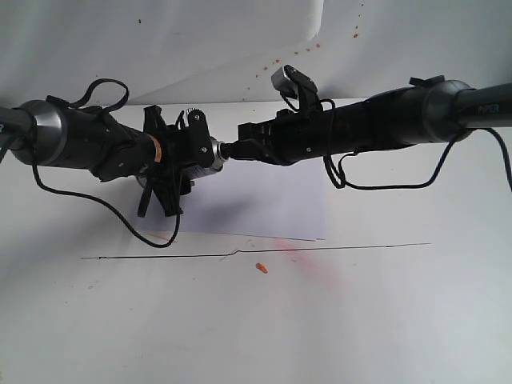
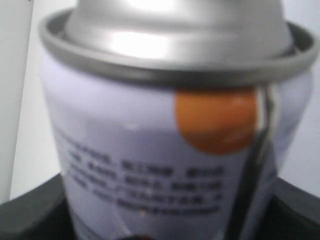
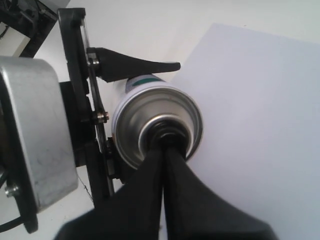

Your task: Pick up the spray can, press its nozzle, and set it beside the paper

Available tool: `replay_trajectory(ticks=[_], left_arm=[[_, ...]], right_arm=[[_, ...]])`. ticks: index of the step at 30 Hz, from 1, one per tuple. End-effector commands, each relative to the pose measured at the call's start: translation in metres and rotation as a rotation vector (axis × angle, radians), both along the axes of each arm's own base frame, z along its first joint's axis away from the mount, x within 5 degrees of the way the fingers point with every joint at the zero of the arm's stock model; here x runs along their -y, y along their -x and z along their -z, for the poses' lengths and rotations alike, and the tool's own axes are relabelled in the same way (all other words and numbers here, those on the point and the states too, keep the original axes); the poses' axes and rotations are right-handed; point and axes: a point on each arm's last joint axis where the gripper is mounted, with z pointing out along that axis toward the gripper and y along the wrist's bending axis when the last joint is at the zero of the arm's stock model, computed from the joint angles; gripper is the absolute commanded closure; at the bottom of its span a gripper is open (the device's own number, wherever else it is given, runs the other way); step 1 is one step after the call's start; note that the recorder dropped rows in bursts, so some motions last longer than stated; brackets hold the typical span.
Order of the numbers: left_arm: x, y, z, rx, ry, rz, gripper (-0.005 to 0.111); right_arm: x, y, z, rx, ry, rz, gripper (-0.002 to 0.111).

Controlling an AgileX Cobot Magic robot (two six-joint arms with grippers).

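My left gripper (image 1: 192, 146) is shut on the spray can (image 1: 213, 152), holding it on its side above the paper (image 1: 264, 204). Up close, the can (image 2: 150, 150) shows a white label with dark text and an orange dot (image 2: 217, 120) under its silver shoulder. My right gripper (image 3: 166, 144) is shut, and its joined fingertips press against the black nozzle (image 3: 169, 134) at the centre of the can's dome (image 3: 137, 117). The nozzle is mostly hidden behind those tips. The paper (image 3: 250, 110) lies flat beneath the can.
A small orange scrap (image 1: 261, 268) and a faint red stain (image 1: 308, 258) lie on the white table in front of the paper. A thin black line (image 1: 360, 247) runs across the table there. Red specks dot the back wall (image 1: 318, 45).
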Motion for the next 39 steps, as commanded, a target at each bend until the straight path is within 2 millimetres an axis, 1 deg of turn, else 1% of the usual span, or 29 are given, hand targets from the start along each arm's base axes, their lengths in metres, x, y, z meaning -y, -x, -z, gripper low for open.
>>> replay_trajectory(ticks=[1,3,24,28,32,37,39], left_arm=[[0.011,-0.003,-0.013,0.063,0.052,0.03,0.107],[0.015,-0.002,-0.013,0.07,0.058,0.042,0.107],[0.014,-0.001,-0.012,0.061,0.05,0.037,0.107],[0.013,-0.001,-0.016,0.061,0.046,0.033,0.107],[0.013,-0.001,-0.02,0.067,0.059,0.022,0.107],[0.013,-0.001,-0.025,0.068,0.085,-0.002,0.107],[0.013,-0.001,-0.028,0.071,0.098,-0.014,0.107]], right_arm=[[-0.001,-0.002,-0.001,0.015,-0.008,0.009,0.108],[-0.001,-0.002,-0.001,0.015,-0.008,0.009,0.108],[-0.001,-0.002,0.0,0.017,0.004,0.007,0.108],[0.011,-0.004,-0.013,0.051,0.057,0.034,0.108],[0.027,-0.005,-0.035,0.084,0.128,0.071,0.108],[0.051,0.0,-0.057,0.109,0.168,0.093,0.108],[0.061,0.005,-0.06,0.103,0.172,0.112,0.108]])
